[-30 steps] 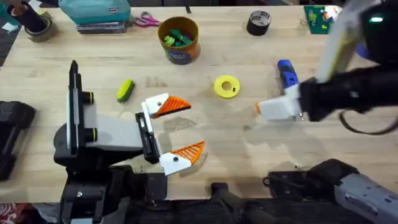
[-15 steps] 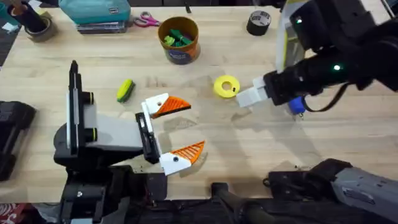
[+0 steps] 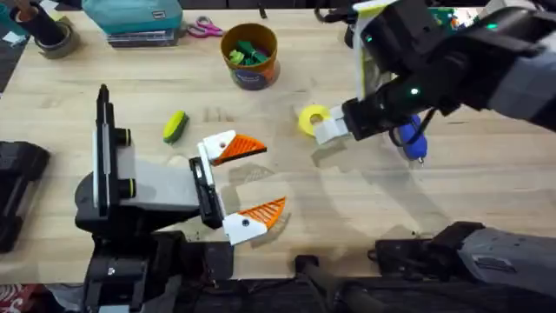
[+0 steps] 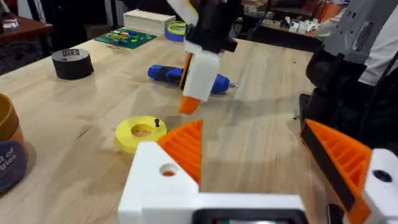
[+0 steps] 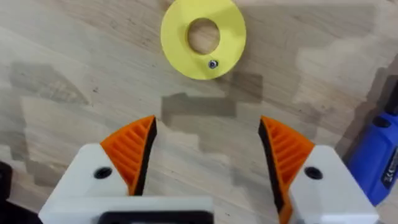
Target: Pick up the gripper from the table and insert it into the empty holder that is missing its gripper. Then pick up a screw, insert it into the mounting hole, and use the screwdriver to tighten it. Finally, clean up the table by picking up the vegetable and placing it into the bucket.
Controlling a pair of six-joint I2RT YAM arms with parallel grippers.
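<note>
The right gripper (image 5: 208, 158) is held wide apart and empty above bare wood, the yellow spool (image 5: 203, 38) at its 12 o'clock, a screw (image 5: 212, 64) resting on it. The screwdriver (image 3: 408, 135) lies at 3 o'clock of the spool. The left gripper (image 3: 248, 178) is spread apart, empty.

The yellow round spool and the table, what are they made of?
The yellow spool looks like matte plastic, probably: even colour, smooth moulded edges, a small screw sitting on it. The table looks like pale wood, with visible grain lines.

The right arm (image 3: 452, 69) hid most of the screwdriver (image 3: 407, 132) overhead, and the picture's edge cropped the bucket (image 4: 9, 155) in the left wrist view.
</note>
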